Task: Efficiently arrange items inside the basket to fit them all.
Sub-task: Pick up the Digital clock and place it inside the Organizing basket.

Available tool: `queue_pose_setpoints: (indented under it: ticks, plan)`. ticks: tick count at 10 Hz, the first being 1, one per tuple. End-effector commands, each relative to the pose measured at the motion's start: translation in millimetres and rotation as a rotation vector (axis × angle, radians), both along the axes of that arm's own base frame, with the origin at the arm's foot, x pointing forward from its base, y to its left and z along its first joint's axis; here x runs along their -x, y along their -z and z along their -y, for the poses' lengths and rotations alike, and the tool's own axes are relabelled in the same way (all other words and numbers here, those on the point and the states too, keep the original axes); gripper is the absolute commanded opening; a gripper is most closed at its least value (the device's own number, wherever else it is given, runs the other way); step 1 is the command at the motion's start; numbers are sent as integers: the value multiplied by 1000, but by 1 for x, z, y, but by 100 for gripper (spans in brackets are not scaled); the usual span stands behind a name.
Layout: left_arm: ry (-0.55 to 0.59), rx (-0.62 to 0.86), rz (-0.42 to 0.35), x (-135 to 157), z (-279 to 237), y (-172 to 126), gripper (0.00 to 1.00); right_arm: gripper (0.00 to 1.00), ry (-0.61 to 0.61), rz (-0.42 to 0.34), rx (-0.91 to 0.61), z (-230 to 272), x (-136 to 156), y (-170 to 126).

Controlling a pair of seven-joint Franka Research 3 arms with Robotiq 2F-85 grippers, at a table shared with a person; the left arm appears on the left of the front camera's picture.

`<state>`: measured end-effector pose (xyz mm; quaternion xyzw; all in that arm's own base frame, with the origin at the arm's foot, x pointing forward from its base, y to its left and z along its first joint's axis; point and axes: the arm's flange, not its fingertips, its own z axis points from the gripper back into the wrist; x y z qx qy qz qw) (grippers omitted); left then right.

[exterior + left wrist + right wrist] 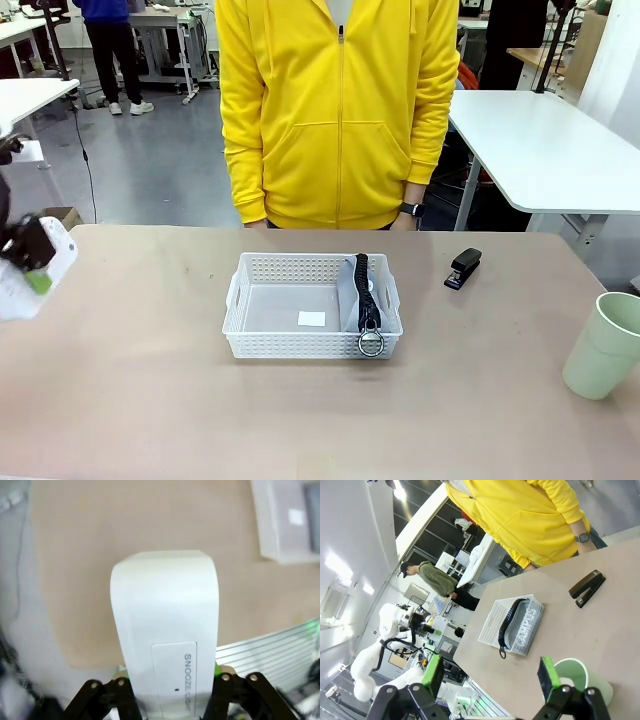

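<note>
The white basket [250, 300] sits mid-table, with the grey pouch [352, 295] standing on edge along its right side, black strap and metal ring on top. At the table's far left, above its edge, my left gripper [35, 265] is shut on the flat white box [58, 250]. In the left wrist view the box [165, 625] stands up between the fingers [122, 690], and the basket [280, 525] lies at the upper right. My right gripper [490, 675] is open and holds nothing; the pale green cup [580, 677] stands just beyond its right finger. The black stapler [463, 268] lies right of the basket.
A person in a yellow hoodie [335, 110] stands at the far edge, hands down behind the table. The cup [605, 345] stands near the right edge. The basket's left part holds only a small white label [312, 319]. Bare tabletop surrounds the basket.
</note>
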<state>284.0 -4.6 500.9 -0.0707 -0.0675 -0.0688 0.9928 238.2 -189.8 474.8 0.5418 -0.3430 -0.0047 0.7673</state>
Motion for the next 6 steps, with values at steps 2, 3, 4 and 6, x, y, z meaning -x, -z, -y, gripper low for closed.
queue_pose_setpoints:
  ticks: [2,3,4,6]
  plan:
    - [243,202,164,7,-20,19,0,100,1,34,-5,1,-3,-2]
    - [133,3,107,10,-2,-9,0,100,1,34,-5,1,-3,-2]
    - [133,3,107,10,-2,-9,0,100,1,34,-5,1,-3,-2]
    - [133,3,107,10,-2,-9,0,100,1,34,-5,1,-3,-2]
